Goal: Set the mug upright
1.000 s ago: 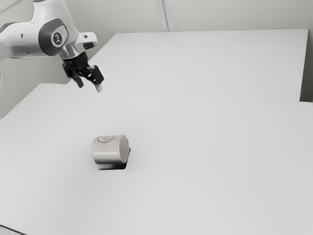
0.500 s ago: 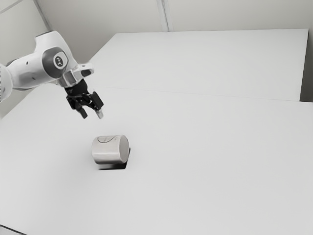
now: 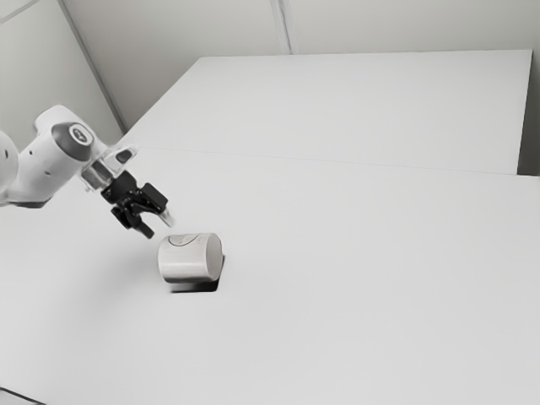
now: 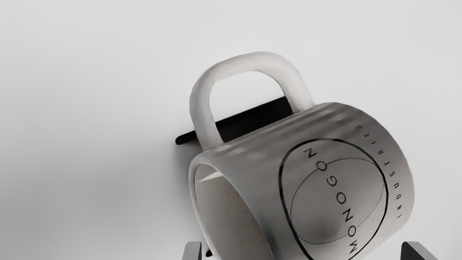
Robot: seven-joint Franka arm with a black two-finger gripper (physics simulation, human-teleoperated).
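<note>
Under the fingers (image 3: 147, 229) spreads a plain white table (image 3: 337, 321). Past them, across a thin seam (image 3: 337, 161), lies a second white surface (image 3: 363, 110), with a pale wall (image 3: 186, 25) behind. Well apart from the fingers, a dark line (image 3: 21, 396) cuts the exterior view's lower left corner.

The place is a plain indoor room, maybe a lab or a test room, but which exactly I cannot tell. The walls (image 3: 186, 29) are pale grey, with a narrow upright strip (image 3: 283, 25) on the one behind. A wide white tabletop (image 3: 354, 295) takes most of the exterior view (beyond it lies another white surface (image 3: 363, 105)). The white robot arm (image 3: 44, 173) suggests the lab.
</note>
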